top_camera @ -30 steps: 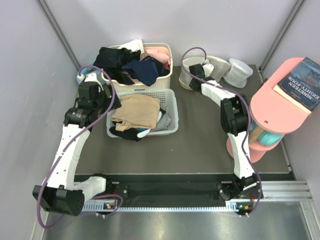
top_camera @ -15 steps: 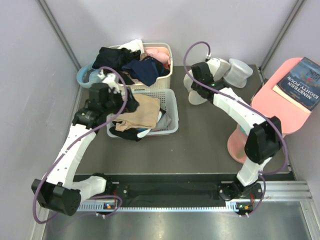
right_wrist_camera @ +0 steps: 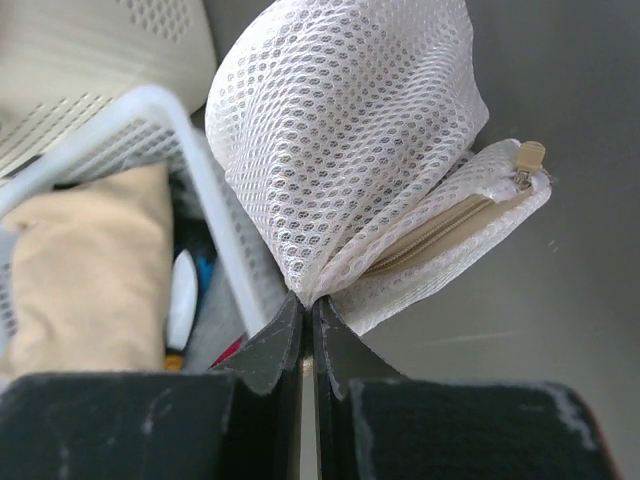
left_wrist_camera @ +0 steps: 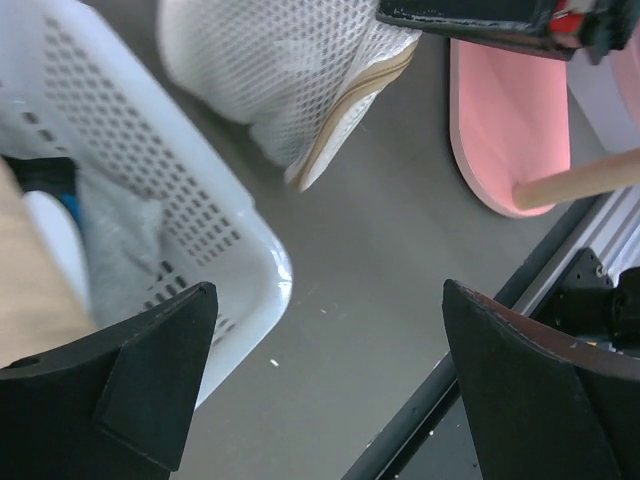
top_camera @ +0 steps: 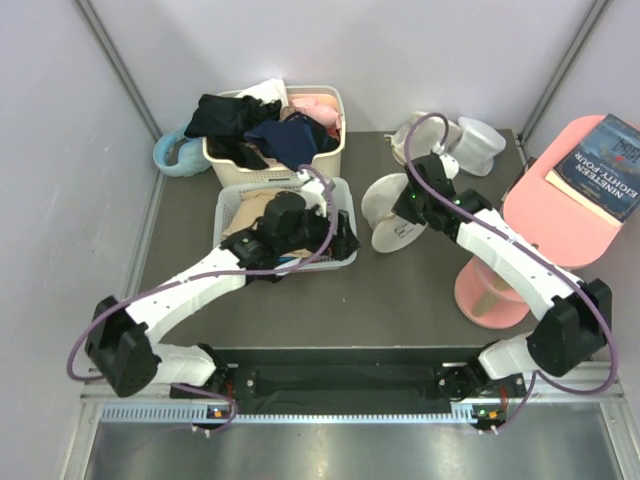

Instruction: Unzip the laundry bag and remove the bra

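Laundry bag (top_camera: 385,205): right of centre in the top view, just right of the white basket, up on its edge with a round flat face toward the bottom of the frame. There's a small dark mark on that face.
Right gripper (top_camera: 408,203): clamped tight on the bag! In the right wrist view its tips meet at lower centre (right_wrist_camera: 305,312), with a fold of mesh pinched between them.
Zip (right_wrist_camera: 440,232): a tan band along the rim, right of centre in the right wrist view. It is closed along the stretch that shows, with the pull tab (right_wrist_camera: 528,156) at its upper right end.
Left gripper (top_camera: 338,240): jaws spread wide, nothing between them, at the basket's lower right corner. In its own view (left_wrist_camera: 328,295) it hangs over that corner and bare table, with the bag in the upper middle.
White basket (top_camera: 222,205): left of centre, holding a folded tan cloth (right_wrist_camera: 80,260).
Cream basket (top_camera: 340,112): upper left, heaped with dark clothes.
Pink stand (top_camera: 555,205): right edge, with a book (top_camera: 608,155) lying on top.
Two pale pouches (top_camera: 478,145): upper right of centre, just above the held bag.
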### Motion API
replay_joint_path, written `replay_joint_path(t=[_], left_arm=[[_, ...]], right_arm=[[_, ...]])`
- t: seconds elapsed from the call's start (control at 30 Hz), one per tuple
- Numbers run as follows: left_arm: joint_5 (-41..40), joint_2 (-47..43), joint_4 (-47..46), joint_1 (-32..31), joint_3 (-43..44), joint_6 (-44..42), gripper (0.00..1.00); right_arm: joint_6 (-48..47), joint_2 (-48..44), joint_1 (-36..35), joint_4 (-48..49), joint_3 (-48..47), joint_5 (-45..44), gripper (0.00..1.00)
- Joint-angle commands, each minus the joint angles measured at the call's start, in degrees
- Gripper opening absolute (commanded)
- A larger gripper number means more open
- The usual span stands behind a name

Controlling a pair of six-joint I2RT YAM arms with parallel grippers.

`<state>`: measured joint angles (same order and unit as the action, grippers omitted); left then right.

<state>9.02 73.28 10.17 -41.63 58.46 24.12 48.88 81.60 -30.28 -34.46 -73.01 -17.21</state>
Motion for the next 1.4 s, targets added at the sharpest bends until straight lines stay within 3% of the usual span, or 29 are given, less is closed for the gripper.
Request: replay_joint_path(t=[0.0, 0.47, 0.5, 0.53, 0.6, 0.63, 0.67, 0.7, 0.8, 0.83, 0.93, 1.1, 1.37], left_arm=[[-0.93, 3.97, -7.80, -2.41, 2.36, -2.76, 0.99], [6.01, 12.94, -17.82, -3.46, 1.83, -0.57, 0.96], [7.32, 13.64, -18.34, -3.55, 2.27, -0.13, 0.84], [8.81, 14.17, -20.00, -3.64, 2.80, 0.57, 0.63], [10.66, 14.70, -20.37, -3.64, 3.85, 0.84, 0.41], [11.37, 14.96, -19.93, -3.72, 4.29, 0.49, 0.17], [12.59, 14.97, -18.02, -3.64, 4.91, -0.73, 0.03], [13.39, 15.14, -16.69, -3.64, 5.96, -1.52, 0.00], [21.10, 15.05, -11.07, -2.76, 8.59, -5.13, 0.00], [23.91, 15.40, -10.44, -1.54, 9.47, -5.40, 0.00], [33.50, 16.11, -0.53, 0.48, 13.08, -7.41, 0.00], [43.52, 16.55, 11.77, 3.39, 17.47, -12.34, 0.00], [49.08, 20.06, 28.83, 5.85, 25.46, -22.79, 0.00]], right_arm=[[7.01, -6.19, -0.74, 2.55, 2.26, 7.71, 0.00], [13.60, -12.26, -0.66, 3.17, 6.22, 19.67, 0.00], [13.96, -12.69, -0.65, 3.17, 6.30, 20.20, 0.00], [14.05, -12.96, -0.74, 2.99, 6.39, 21.24, 0.00], [13.61, -13.31, -0.65, 2.03, 6.13, 21.87, 0.00], [11.95, -13.57, -0.74, 1.50, 5.95, 21.61, 0.00], [10.81, -13.75, -0.74, 0.89, 5.52, 20.74, 0.01], [9.66, -13.84, -0.74, 0.19, 5.34, 20.12, 0.03], [1.86, -14.63, -0.48, 0.00, 5.16, 18.09, 0.40], [-2.61, -15.33, -0.22, -0.17, 5.07, 17.66, 0.59], [-11.58, -18.39, -0.04, 0.97, 6.39, 15.55, 0.76], [-23.28, -24.90, 0.31, 6.50, 12.45, 16.76, 0.82], [-31.04, -28.17, 0.31, 16.70, 20.19, 30.20, 0.82]])
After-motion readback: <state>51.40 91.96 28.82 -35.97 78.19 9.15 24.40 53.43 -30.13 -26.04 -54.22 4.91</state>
